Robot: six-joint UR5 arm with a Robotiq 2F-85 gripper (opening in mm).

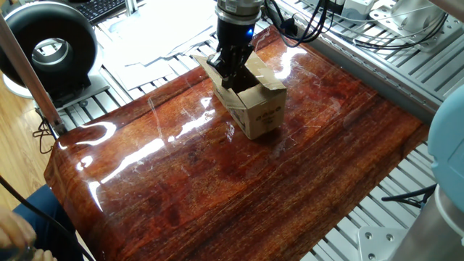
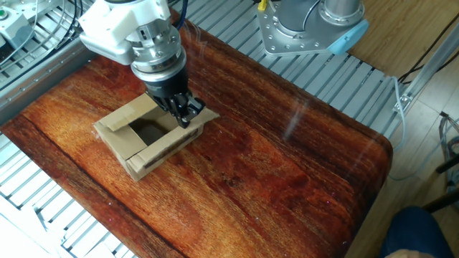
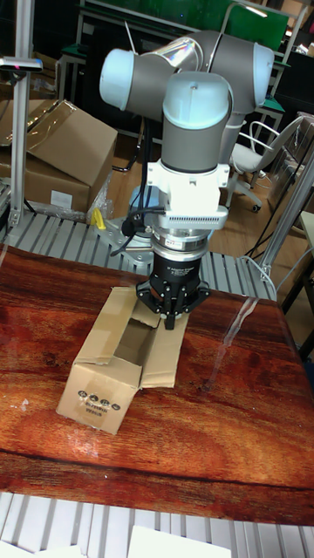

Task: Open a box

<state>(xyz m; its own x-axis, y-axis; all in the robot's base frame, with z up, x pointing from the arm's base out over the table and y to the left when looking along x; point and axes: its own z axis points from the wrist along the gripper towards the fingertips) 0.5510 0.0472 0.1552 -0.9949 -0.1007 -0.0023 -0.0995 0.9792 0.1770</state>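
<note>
The box (image 1: 254, 105) is a small brown carton with black print, standing on the glossy wooden table (image 1: 217, 181) toward its far side. Its top is open, showing a dark inside (image 2: 147, 132). One of its flaps is spread outward. My gripper (image 1: 230, 78) points straight down at the box's rim, fingers together. In the other fixed view the gripper (image 2: 185, 116) presses on the flap (image 2: 204, 116) that is folded out nearly flat. The tall fixed view shows the gripper (image 3: 170, 323) above that flap (image 3: 166, 353), beside the box (image 3: 105, 388).
A black round device (image 1: 52, 47) and papers (image 1: 156, 32) lie beyond the table's far left. Metal rails (image 1: 377, 51) border the table. A person's hand (image 1: 14, 233) shows at the near left corner. The robot base (image 2: 308, 25) stands behind the table. Large cartons (image 3: 57, 148) stand in the background.
</note>
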